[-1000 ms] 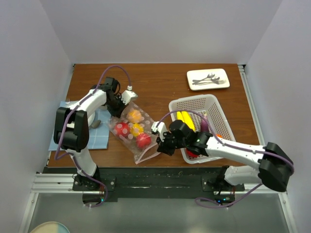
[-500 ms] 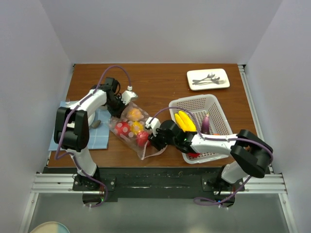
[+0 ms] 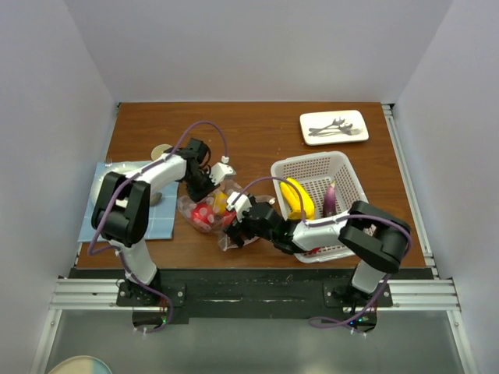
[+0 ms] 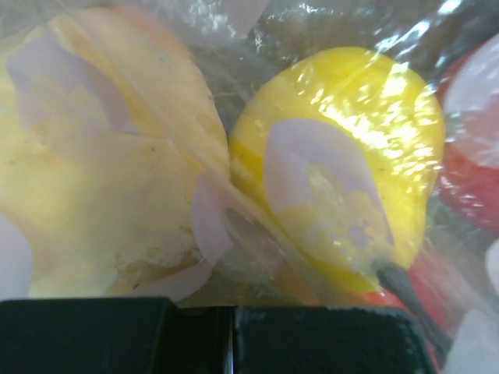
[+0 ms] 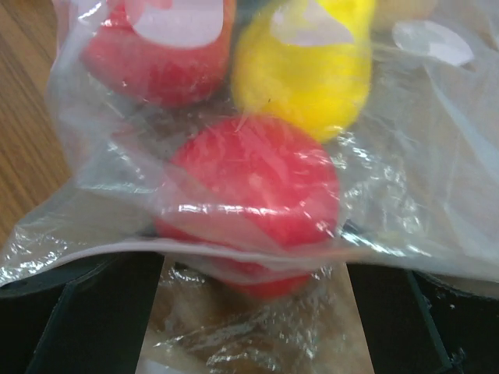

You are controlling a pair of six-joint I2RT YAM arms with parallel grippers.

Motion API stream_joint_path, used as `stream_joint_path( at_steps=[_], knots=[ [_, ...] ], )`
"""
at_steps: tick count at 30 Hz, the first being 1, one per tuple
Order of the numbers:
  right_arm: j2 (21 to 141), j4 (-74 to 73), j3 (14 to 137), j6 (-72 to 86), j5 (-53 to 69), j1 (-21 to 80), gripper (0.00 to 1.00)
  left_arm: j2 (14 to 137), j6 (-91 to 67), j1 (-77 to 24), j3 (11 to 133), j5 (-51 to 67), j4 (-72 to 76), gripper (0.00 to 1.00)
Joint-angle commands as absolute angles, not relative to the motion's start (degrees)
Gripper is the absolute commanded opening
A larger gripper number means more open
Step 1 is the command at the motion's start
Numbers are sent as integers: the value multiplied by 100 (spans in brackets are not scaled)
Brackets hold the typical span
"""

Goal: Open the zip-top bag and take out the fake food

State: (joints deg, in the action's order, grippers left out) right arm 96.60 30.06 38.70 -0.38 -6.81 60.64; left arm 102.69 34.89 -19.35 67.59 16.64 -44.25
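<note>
The brown counter (image 3: 257,128) carries a white perforated basket (image 3: 343,167) toward its right near corner, with a yellow banana (image 3: 298,199) lying in it, and a blue cloth (image 3: 154,223) at its left edge. Between the two, close to the near edge and left of the middle, lies the zip-top bag (image 3: 195,209), bunched and crinkled, with both arms crowded over it. The left tool (image 3: 209,185) sits at the bag's far side; its wrist view shows the two dark fingers pressed together with film running down into them, so I take it to be pinching the plastic. The right tool (image 3: 234,226) is at the bag's near side with its fingers spread wide and the bag's edge draped across the gap, gripping nothing. The fake food (image 5: 249,179) is all inside the bag: a red piece nearest the right tool, a yellow one and another red behind it, and a paler orange-yellow one by the left tool. I can't make out whether the zip strip is parted. The worry from here is that the right tool, in closing, catches a fruit through the film, or both layers at once, and then any pull drags or lifts the whole bag instead of opening the mouth. The slick film could also slide out of the left pinch, and the two arms are close enough to knock together.
</note>
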Motion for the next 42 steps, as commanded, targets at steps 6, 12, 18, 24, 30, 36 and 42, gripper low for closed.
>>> stream_joint_path(
  at_steps=[6,12,18,24,30,36,42],
  knots=[
    [10107,4052,4219,237,-994,6214,99,10283,3401,-2109,6715,1925,-4509,0],
    [9608,3403,4053,325,-853,6214,58,10195,3515,-1899,6574,1670,-4315,0],
    [8204,2005,3719,510,-967,6205,4,10397,3718,-1257,7171,1819,-4649,0],
    [7015,477,3867,325,-659,6214,14,10380,3753,-1239,7269,1424,-4474,0],
    [5231,305,3342,491,-3540,6179,3,10354,3718,-1265,7110,1582,-4412,0],
    [5465,125,3444,1572,-3490,4178,71,10090,3543,-1546,7364,1644,-4570,0],
    [6705,270,4095,1118,-3078,3507,99,9923,3384,-1635,7690,1696,-4772,0]
  ],
)
